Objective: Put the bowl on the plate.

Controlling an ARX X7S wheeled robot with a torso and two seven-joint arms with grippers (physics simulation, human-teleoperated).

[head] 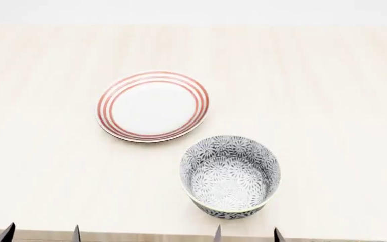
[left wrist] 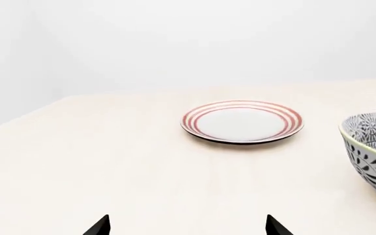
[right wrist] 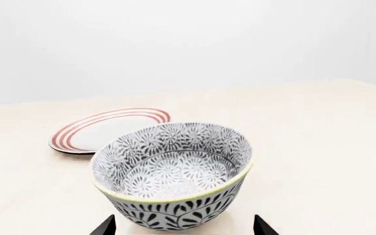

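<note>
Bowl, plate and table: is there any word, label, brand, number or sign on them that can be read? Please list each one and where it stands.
None: no readable text shows in any view.
The bowl carries only a grey-and-white floral pattern, inside and out.
The plate carries only three red rings around its rim.
The table is plain pale wood, with no mark on it.

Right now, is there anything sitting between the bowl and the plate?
No. In the head view only a narrow strip of bare table separates the bowl from the plate; they do not touch.
</note>
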